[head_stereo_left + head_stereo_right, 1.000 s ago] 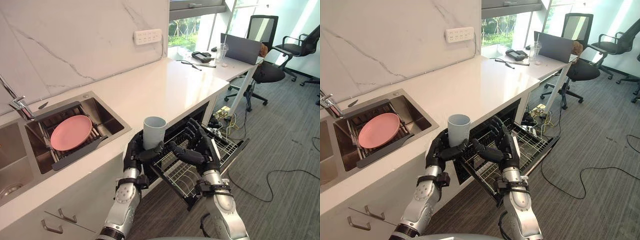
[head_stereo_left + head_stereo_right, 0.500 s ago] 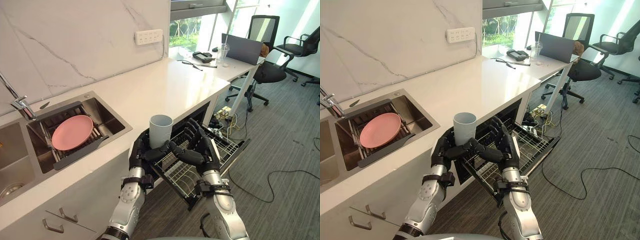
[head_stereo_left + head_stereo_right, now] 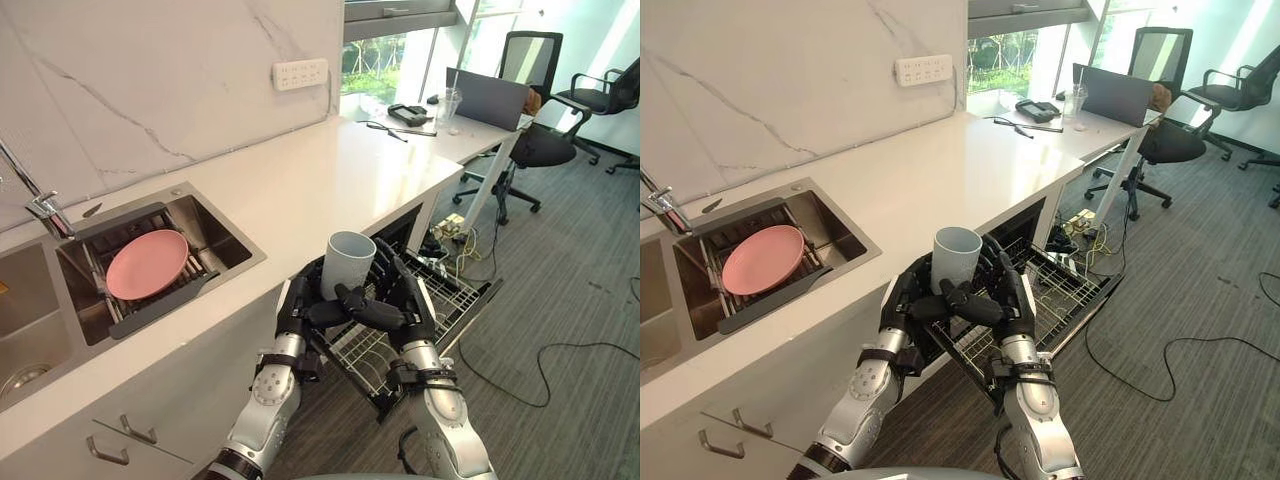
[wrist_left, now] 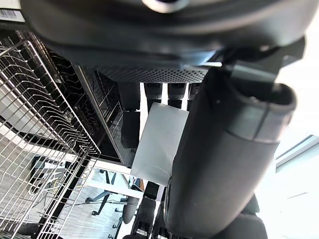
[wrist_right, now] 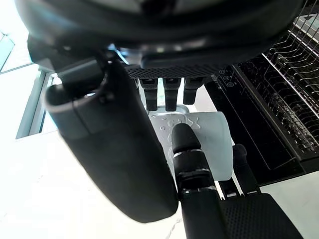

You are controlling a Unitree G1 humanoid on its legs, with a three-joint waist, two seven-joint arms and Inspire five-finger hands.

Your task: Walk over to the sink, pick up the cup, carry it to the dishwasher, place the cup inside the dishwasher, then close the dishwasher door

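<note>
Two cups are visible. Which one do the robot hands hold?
The opaque pale blue cup, upright between the left robot hand and right robot hand, by the dishwasher rack. The other, a clear cup, stands on the desk by the laptop.

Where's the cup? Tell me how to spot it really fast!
Find the white counter with the sink, then look past its front edge to the open dishwasher and its pulled-out rack. Right there, the left hand and right hand clasp the cup. It is pale grey, tall and upright, mouth up, unlike the flat pink plate in the sink.
</note>
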